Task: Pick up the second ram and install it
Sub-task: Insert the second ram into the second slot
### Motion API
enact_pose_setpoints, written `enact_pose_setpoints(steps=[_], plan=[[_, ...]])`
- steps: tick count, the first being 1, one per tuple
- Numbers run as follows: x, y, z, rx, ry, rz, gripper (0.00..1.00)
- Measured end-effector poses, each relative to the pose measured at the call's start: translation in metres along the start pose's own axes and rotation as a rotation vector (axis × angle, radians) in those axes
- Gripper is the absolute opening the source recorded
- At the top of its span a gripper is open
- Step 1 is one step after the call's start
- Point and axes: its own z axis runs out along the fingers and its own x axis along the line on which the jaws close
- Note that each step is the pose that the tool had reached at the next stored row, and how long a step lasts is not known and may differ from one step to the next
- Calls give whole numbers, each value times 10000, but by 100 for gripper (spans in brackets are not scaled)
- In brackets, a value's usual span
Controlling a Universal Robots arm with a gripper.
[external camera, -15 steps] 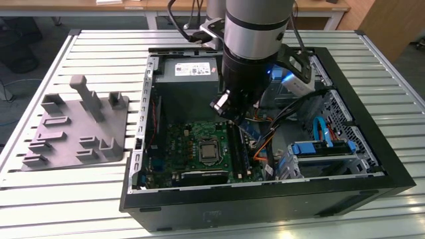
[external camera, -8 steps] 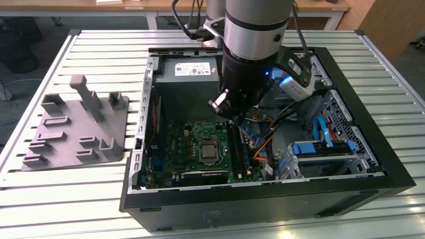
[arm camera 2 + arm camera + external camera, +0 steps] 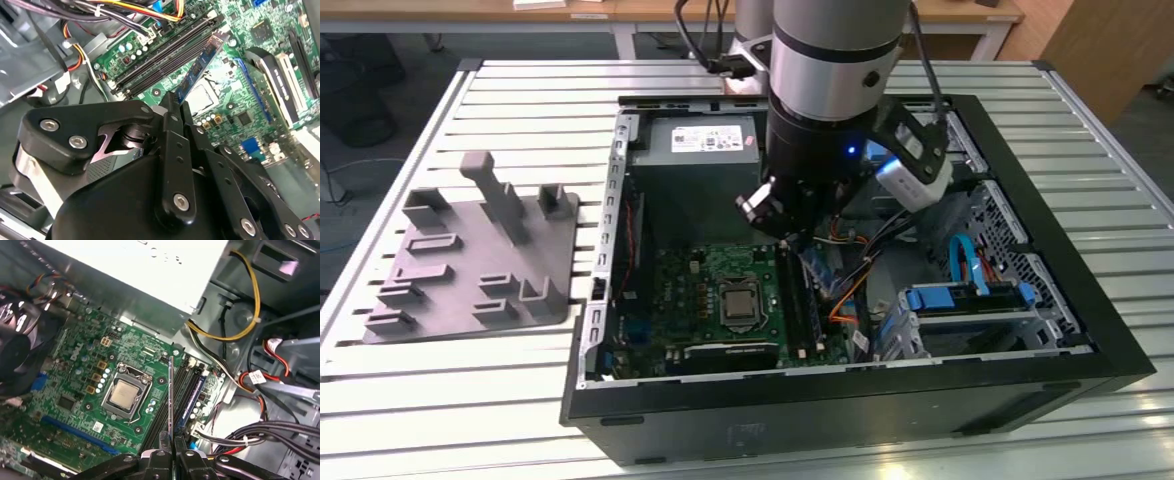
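The second ram (image 3: pixel 202 62), a thin dark stick with labels, is clamped by one end in my gripper (image 3: pixel 175 100), which is shut on it. It hangs tilted above the motherboard's long dark slots (image 3: pixel 165 52), a little to one side of them and not touching. In the first wrist view the second ram (image 3: pixel 171 395) shows edge-on as a thin line rising from my gripper (image 3: pixel 172 447), beside the slots (image 3: pixel 182 392). In the exterior view my gripper (image 3: pixel 781 228) is inside the open computer case (image 3: pixel 1067 300), over the green motherboard (image 3: pixel 687 290).
The processor socket (image 3: pixel 738 303) lies close beside the slots. Loose cables (image 3: pixel 854 250) and a drive cage (image 3: pixel 961 300) crowd the exterior view's right side of the case. The power supply (image 3: pixel 700 140) sits at the back. A grey moulded block (image 3: pixel 480 260) stands on the slatted table (image 3: pixel 494 90).
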Motion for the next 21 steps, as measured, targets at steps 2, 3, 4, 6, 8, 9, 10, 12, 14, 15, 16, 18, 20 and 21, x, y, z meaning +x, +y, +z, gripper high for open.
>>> enact_pose_setpoints(steps=[2,3,4,6,8,9,10,12,14,15,16,18,20,21], plan=[[0,0,1,12,-1,287,14],[0,0,2,17,-2,418,14],[0,0,3,23,-3,553,14],[0,0,5,36,-5,914,14],[0,0,6,47,-6,1181,14],[0,0,7,52,-7,1313,14],[0,0,8,57,-8,1448,14],[0,0,10,68,-9,1730,14],[1,0,11,79,-11,2010,14],[0,0,13,85,-12,2166,14],[0,0,15,91,-13,2344,14],[1,0,19,105,-16,2704,14],[1,0,22,117,-16,2983,14],[1,0,26,123,-18,3176,14]])
